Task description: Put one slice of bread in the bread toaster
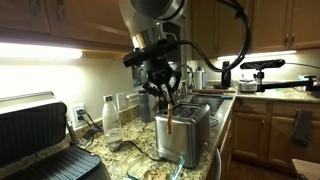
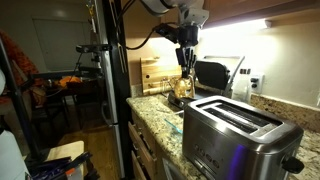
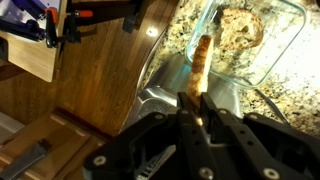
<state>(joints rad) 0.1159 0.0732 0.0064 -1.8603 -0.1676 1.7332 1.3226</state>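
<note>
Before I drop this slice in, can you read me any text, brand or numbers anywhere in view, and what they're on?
No text is legible in any view.
Toaster: front panel too blurred to read.
Bottle: any label too small to read.
Slice, gripper: no print visible.

Left of the bread toaster [image 1: 188, 132], the grill [image 1: 35, 135] runs off frame; above the toaster, the end effector [image 1: 167, 98] hides the top of the slice of bread [image 1: 170, 125].
</note>
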